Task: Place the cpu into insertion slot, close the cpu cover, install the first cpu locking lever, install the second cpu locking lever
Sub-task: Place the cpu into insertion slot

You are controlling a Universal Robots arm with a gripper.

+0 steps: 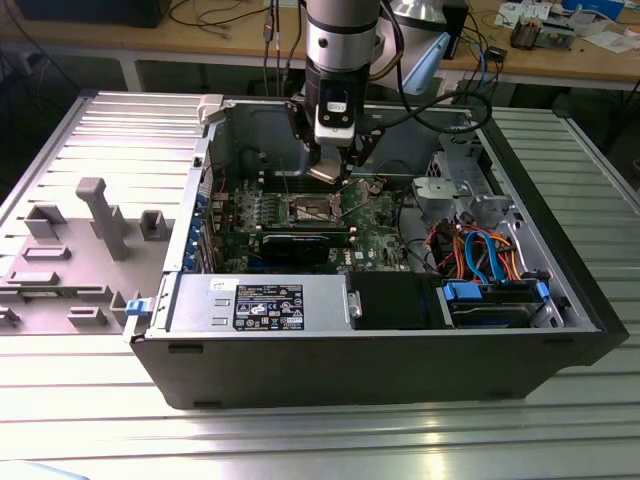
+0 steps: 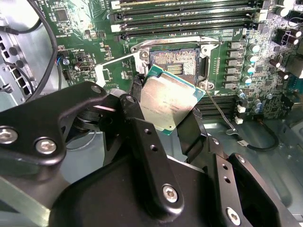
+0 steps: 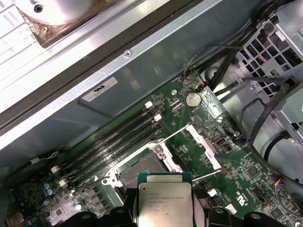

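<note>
The fingers (image 2: 191,135) of the gripper (image 2: 165,111) pinch the cpu (image 2: 168,100) by two opposite edges, its silver-grey top facing the camera in both wrist views. The chip hangs in the air near the insertion slot (image 2: 174,64), not yet touching it, and the dark recess lies bare on the green circuit board (image 2: 85,38), next to the long memory slots (image 2: 184,21). Beside the slot, the first wrist view shows a pale metal frame (image 3: 204,147) that is probably the cpu cover swung open. The main risk seems to be alignment. In the first wrist view the chip's edges run at an angle to the slot's rim, so lowering it like this could seat a corner on the rim or press on the contacts. A skewed release could also leave it tilted in the recess. The second wrist view gives the grip itself and how close the chip is to the slot. The exterior view gives the wider setting — the arm reaching down into the open computer case (image 1: 350,370) that sits on the slatted bench (image 1: 400,440).
</note>
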